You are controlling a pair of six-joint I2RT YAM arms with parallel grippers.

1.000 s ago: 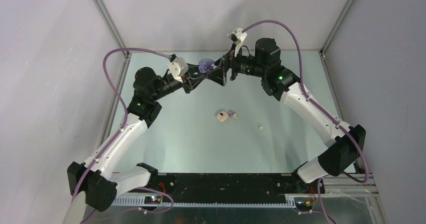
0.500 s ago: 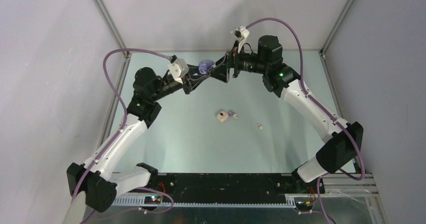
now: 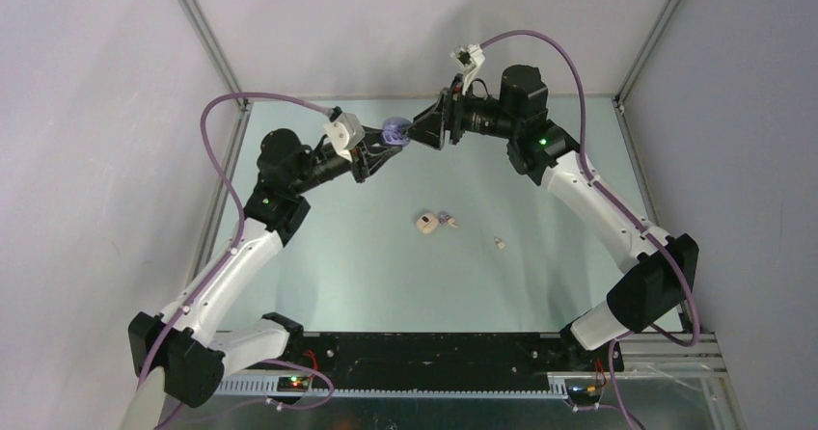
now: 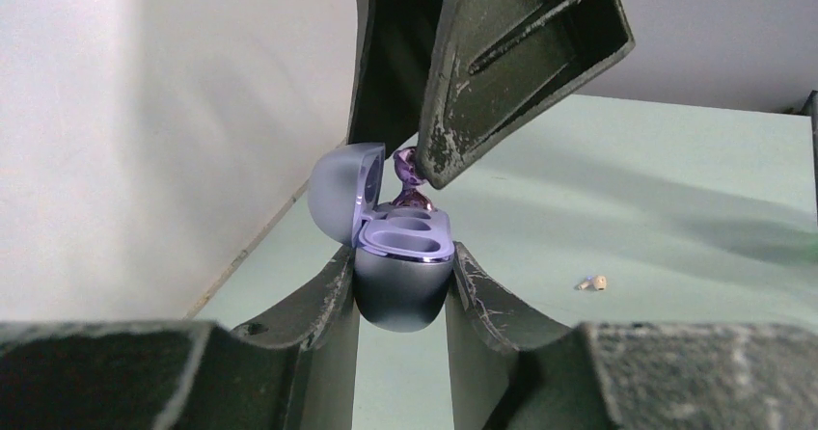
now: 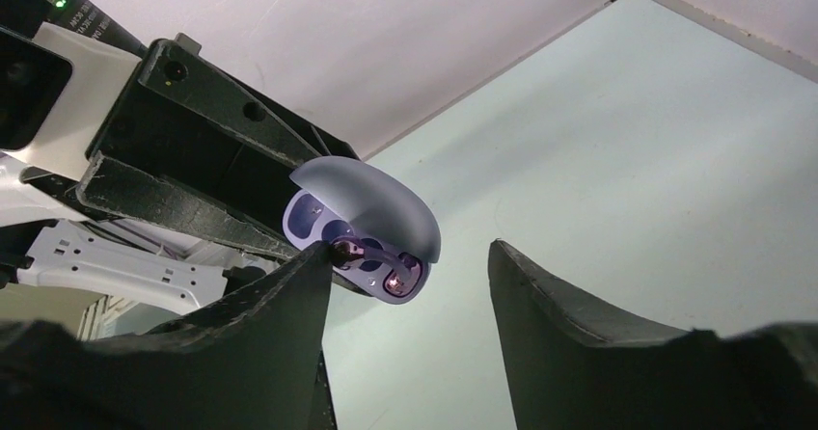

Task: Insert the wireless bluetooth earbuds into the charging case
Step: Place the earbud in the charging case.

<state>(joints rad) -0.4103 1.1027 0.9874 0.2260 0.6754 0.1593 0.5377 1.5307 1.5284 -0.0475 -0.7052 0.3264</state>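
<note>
Charging case: the lavender charging case (image 4: 403,281) is smooth and rounded. Its lid (image 4: 338,194) is swung up and open, and the top face shows several oval sockets.
Where it is: it is held clear of the bench (image 3: 338,256) at the far end, near the back wall and between the two arms.
Left pincer: the left pincer (image 4: 402,268) is clamped on the lower body of the charging case, with one scuffed black finger on each flank.
Purple earbud: the glossy violet purple earbud (image 4: 409,175) stands on end over the rear socket, just in front of the lid. It touches the edge of a right-pincer finger and is not sunk flush.
Right pincer: the right pincer (image 5: 407,250) has its fingers (image 5: 579,324) spread well apart. One tip is beside the purple earbud and the other is off to the side, gripping nothing.
On the bench: a pale round piece (image 3: 425,223) lies mid-bench with a second purple bud (image 3: 446,220) just beside it. A white bud (image 3: 500,244) lies farther toward the right arm, well apart from the case.
In the way: the big right-pincer finger hangs directly above the sockets and crowds the opening.
Hard to make out: from above, the charging case shows only as a small lavender blob where the two pincers meet. I cannot tell what the pale round piece is. In the right wrist view the purple earbud hides part of the sockets.
</note>
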